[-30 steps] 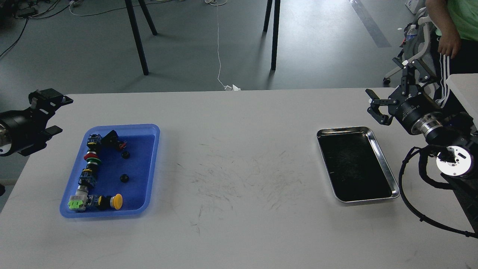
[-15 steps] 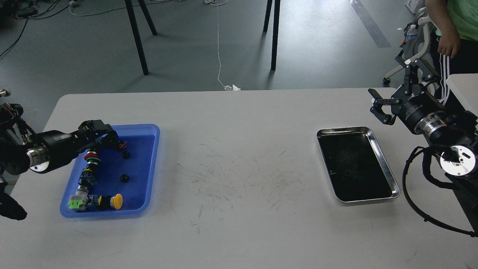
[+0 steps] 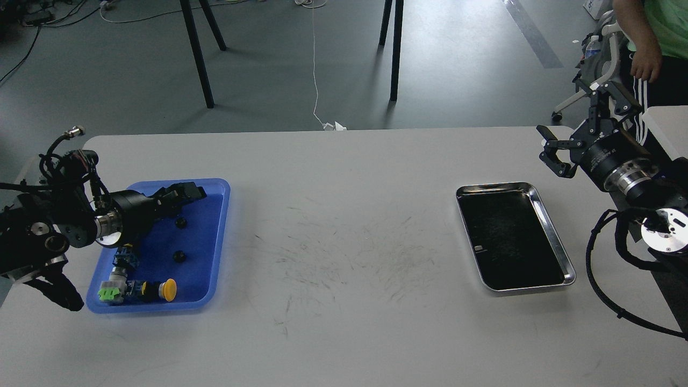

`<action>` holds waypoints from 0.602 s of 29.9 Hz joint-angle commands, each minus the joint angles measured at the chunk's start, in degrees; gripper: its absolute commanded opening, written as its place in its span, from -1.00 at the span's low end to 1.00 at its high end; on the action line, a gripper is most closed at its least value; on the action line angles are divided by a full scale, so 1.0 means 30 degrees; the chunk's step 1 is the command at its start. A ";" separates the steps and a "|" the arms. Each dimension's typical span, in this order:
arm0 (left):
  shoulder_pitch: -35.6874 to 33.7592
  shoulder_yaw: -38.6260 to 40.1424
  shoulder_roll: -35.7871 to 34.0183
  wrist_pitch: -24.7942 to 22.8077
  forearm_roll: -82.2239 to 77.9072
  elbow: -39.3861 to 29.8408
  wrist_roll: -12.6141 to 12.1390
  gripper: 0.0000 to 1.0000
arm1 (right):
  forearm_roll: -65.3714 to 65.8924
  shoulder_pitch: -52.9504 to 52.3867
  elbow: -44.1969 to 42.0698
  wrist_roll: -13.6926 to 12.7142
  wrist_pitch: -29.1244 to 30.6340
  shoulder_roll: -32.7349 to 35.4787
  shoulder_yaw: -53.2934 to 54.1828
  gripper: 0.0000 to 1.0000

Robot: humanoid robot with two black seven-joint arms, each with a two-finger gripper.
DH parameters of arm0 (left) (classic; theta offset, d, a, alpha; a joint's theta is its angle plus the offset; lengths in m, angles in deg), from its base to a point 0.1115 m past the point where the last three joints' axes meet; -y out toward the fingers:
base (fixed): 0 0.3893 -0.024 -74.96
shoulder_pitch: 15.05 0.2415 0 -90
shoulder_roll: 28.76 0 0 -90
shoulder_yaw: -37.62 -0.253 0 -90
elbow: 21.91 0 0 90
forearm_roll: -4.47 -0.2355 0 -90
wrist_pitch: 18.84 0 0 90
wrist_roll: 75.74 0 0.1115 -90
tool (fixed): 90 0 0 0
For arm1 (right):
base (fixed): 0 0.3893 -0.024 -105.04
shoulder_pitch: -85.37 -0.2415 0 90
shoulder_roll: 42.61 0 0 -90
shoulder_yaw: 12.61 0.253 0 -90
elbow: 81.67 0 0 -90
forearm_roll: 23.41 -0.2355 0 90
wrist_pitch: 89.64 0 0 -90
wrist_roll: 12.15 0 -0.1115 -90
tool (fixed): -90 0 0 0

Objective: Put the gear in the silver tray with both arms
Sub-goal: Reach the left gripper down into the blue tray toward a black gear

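Note:
Two small black gears [image 3: 181,222] [image 3: 178,256] lie in a blue plastic tray [image 3: 220,185] on the left of the white table. My left gripper [image 3: 185,192] reaches over the tray's far part, just above and left of the nearer-to-it gear; its dark fingers cannot be told apart. The silver tray [image 3: 553,236] sits on the right of the table with nothing in it but a small pale glint. My right gripper [image 3: 556,150] hovers open and empty above the table, just beyond the silver tray's far right corner.
The blue tray also holds a yellow push button [image 3: 169,289], a green-topped part [image 3: 109,294] and several switch parts along its left side. A person [image 3: 650,43] stands at the far right. Black stand legs [image 3: 196,54] rise beyond the table.
My left arm has swung in from the table's left edge and out over the blue tray toward the gears. My right gripper has drifted slightly right and away.

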State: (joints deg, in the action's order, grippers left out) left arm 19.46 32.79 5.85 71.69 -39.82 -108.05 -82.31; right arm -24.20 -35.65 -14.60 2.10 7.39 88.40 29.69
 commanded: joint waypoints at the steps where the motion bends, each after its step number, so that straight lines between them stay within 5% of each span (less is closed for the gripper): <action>1: -0.0313 -0.0675 0.0620 0.0233 -0.0320 0.0584 -0.0005 0.31 | -0.0001 -0.0002 -0.0033 -0.0001 -0.0003 0.0014 0.0021 0.97; 9: -0.0577 -0.1789 0.0418 0.0147 -0.1814 0.0851 0.0930 0.52 | -0.0001 -0.0002 -0.0120 -0.0001 0.0026 -0.0015 -0.0067 0.97; 12: -0.0985 -0.1965 0.0096 0.0118 -0.2107 0.0733 0.1955 0.61 | -0.0001 -0.0090 -0.0121 -0.0001 0.0026 -0.0015 -0.0096 0.97; 18: -0.1192 -0.2523 0.0271 0.0321 -0.3163 0.1026 0.2367 0.70 | -0.0001 -0.0090 -0.0120 -0.0001 0.0056 -0.0015 -0.0155 0.97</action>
State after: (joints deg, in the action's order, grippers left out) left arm 16.13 25.72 6.40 72.33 -47.88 -105.61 -75.85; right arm -24.20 -35.97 -15.00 2.10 7.49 88.30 29.34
